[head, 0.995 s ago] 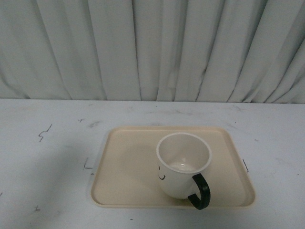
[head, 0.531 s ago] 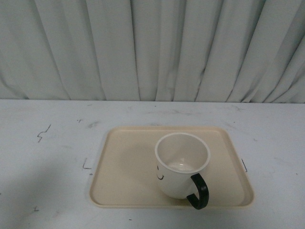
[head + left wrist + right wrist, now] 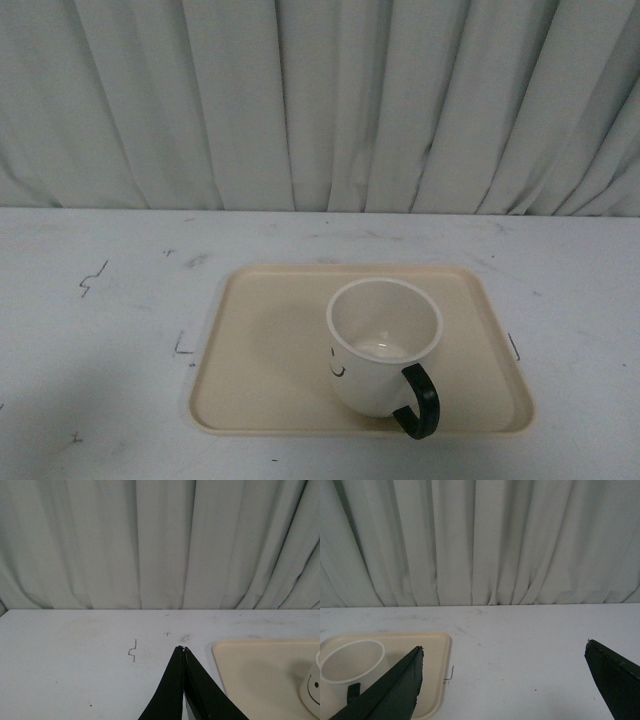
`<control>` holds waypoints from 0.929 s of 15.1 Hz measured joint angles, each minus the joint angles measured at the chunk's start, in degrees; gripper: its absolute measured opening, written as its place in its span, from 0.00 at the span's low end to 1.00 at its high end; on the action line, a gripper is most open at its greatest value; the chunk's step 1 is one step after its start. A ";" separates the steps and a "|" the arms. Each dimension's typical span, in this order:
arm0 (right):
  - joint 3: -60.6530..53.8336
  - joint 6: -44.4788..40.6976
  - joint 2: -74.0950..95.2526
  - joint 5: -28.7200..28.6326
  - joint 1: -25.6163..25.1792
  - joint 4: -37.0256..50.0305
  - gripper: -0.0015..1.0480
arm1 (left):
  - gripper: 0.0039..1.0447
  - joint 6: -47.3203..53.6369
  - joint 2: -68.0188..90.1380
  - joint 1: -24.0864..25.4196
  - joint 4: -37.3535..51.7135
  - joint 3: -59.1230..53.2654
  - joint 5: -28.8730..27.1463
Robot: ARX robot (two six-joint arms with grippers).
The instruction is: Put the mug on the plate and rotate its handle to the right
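Hardly any change across the last second: same spot for the mug (image 3: 385, 345), upright on the plate (image 3: 260, 350), right of centre and close to the near rim. Handle (image 3: 418, 400) pointing at roughly 5 o'clock, crossing that rim in the front view, as before. Left tool (image 3: 183, 650) pressed together, empty; right tool (image 3: 503, 645) spread wide, empty; both clear of the mug. Looks like placing done, with the turn either stopped short or wanting a nudge toward 3 o'clock.
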 joint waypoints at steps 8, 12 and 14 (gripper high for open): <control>0.00 0.00 0.00 0.00 0.00 -0.02 0.94 | 0.01 0.00 -10.78 0.00 -10.43 -0.02 0.00; 0.00 0.00 0.00 0.00 -0.02 -0.02 0.94 | 0.01 0.00 -22.08 0.00 -23.87 0.00 0.04; 0.00 0.00 -0.02 0.00 0.00 0.00 0.94 | 0.01 0.00 -22.84 0.00 -23.19 0.11 0.04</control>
